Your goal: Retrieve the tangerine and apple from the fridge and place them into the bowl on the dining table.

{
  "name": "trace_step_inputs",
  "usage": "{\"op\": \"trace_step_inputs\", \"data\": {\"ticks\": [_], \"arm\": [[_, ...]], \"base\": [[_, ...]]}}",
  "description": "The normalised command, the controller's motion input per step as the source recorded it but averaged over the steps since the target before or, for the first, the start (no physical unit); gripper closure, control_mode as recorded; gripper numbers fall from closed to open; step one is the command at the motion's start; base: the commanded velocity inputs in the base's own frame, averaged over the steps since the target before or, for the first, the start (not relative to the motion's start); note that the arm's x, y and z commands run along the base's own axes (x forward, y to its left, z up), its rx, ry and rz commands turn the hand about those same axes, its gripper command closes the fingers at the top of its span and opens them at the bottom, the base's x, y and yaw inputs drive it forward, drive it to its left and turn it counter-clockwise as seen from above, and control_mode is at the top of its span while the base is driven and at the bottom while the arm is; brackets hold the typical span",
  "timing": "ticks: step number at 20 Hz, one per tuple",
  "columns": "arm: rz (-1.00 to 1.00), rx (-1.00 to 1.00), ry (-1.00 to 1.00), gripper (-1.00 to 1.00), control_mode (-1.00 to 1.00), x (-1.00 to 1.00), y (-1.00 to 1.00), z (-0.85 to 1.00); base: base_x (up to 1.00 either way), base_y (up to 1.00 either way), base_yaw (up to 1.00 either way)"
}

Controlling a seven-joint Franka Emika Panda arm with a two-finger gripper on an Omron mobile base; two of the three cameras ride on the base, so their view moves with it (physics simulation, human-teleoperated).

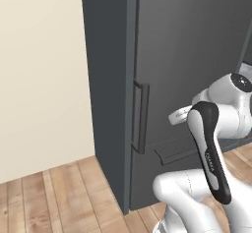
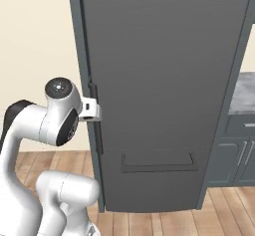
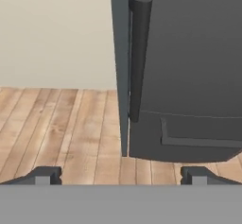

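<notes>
A: Where is the fridge (image 1: pixel 192 55)?
B: Straight ahead of the robot, tall and dark grey, with its door closed. It stands on the wooden floor (image 1: pixel 54 197), with the cream wall (image 1: pixel 39 70) to its left.

A: And the handle (image 1: pixel 141 117)?
B: A long black vertical bar near the fridge's left edge. In the hand view the handle (image 3: pixel 138 57) sits just right of that edge, and below it there is a horizontal bar handle on the lower drawer front (image 3: pixel 198 135).

A: What is the gripper (image 3: pixel 120 175) doing?
B: Its two fingers are spread wide with nothing between them. They point at the fridge's lower left corner and are not touching it.

A: Can you see the arm?
B: Yes, in the right base view its wrist end (image 2: pixel 90 110) is level with the handle (image 2: pixel 95 123) and close beside it.

A: Anything else near the fridge?
B: To its right there is a grey cabinet (image 2: pixel 238 150) with a marbled counter top (image 2: pixel 245 93).

A: Any fruit or bowl?
B: I cannot tell; the fridge door hides whatever is inside.
</notes>
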Motion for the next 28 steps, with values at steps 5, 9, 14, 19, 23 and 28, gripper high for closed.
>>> {"op": "trace_step_inputs", "data": {"ticks": [5, 9, 14, 19, 23, 28], "arm": [[0.08, 0.0, 0.0, -1.0, -1.0, 0.53, 0.12, -0.16], [0.05, 0.0, -0.08, -1.0, -1.0, 0.5, 0.0, -0.21], [0.0, 0.0, -0.15, -1.0, -1.0, 0.46, 0.05, -0.24], [0.0, 0.0, -0.1, -1.0, -1.0, 0.5, 0.14, -0.15], [0.0, 0.0, 0.0, -1.0, -1.0, 0.47, 0.03, -0.02], [0.0, 0.0, 0.0, -1.0, -1.0, 0.49, 0.0, -0.07]], "base": [[0.0, 0.0, 0.0], [0.0, 0.0, 0.0], [0.0, 0.0, 0.0], [0.0, 0.0, 0.0], [0.0, 0.0, 0.0], [0.0, 0.0, 0.0]]}}
